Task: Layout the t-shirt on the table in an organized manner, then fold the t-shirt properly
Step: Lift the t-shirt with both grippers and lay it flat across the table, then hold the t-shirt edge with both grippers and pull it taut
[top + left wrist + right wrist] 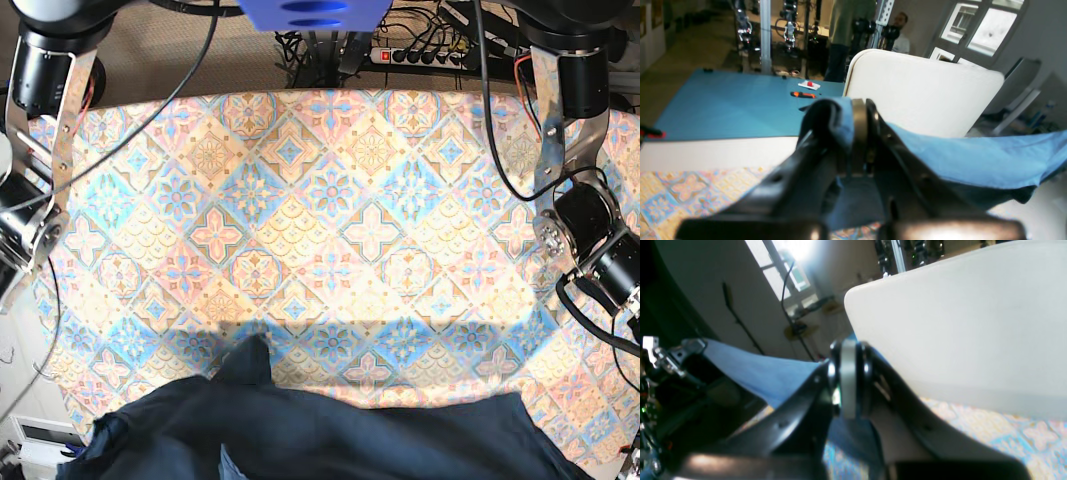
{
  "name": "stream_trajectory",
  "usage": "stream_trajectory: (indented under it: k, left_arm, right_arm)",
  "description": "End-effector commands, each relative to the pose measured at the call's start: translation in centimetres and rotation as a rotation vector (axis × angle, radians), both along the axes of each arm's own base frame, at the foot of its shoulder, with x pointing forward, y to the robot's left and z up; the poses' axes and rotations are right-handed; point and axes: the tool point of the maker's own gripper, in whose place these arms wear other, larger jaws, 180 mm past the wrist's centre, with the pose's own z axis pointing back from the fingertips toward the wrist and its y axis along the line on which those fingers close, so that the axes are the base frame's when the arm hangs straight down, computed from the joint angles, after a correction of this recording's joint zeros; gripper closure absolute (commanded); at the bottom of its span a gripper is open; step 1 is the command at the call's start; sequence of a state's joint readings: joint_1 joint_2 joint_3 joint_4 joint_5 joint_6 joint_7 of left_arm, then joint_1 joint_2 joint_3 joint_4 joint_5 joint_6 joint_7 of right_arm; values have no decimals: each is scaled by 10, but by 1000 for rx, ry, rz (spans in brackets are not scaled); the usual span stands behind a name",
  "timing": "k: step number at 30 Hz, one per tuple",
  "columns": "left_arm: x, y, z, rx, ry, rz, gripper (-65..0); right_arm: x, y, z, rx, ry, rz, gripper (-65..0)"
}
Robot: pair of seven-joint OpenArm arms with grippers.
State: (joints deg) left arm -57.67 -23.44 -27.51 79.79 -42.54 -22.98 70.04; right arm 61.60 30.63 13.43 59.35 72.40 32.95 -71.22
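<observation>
The t-shirt [330, 435] is a dark blue mass along the near edge of the table [330, 200], with one fold sticking up left of centre. No fingertips show in the base view. In the left wrist view my left gripper [858, 106] is shut on a bunched edge of the t-shirt [973, 160], and the cloth stretches off to the right above the patterned table [680, 193]. My right gripper [848, 353] is shut with the t-shirt [766, 376] pinched at its tips, and the fabric runs taut to the left. More fabric hangs below the fingers.
A white rounded panel [923, 93] stands just beyond the table edge and fills the right wrist view's upper right [957, 333]. Behind it is a blue table [723, 103] with an orange tool [802, 95]. Arm links flank the table [30, 200] [590, 220].
</observation>
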Motion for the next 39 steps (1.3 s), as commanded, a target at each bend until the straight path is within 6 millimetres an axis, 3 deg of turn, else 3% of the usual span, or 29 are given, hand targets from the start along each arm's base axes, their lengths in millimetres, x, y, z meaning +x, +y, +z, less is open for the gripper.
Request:
stream_trajectory:
  k: [1, 5, 10, 14, 22, 28, 36, 39]
  left_arm:
    - [-7, 5, 10, 6, -27, -1, 0]
    - [-25, 21, -41, 12, 57, 27, 0]
    - [-52, 16, -113, 88, 189, 29, 0]
    - [-80, 6, -159, 115, 272, 2, 0]
    - [-131, -1, -257, 125, 514, -26, 0]
    - [-169, -1, -311, 122, 674, -33, 0]
    - [-214, 1, -358, 88, 788, -13, 0]
    - [-225, 2, -367, 84, 809, -5, 0]
  right_arm:
    - [-16, -13, 36, 9, -110, -20, -7]
    - [-28, -8, -14, -40, -46, -14, -7]
    - [-57, -8, -67, -104, 5, -45, -7]
    - [-83, -2, -115, -168, 84, -49, -7]
    - [-132, 33, -207, -227, 276, 28, -7]
    - [-171, 39, -277, -191, 472, 54, -7]
    - [-210, 37, -325, -191, 631, 59, -7]
    - [-217, 22, -351, -252, 715, 12, -10]
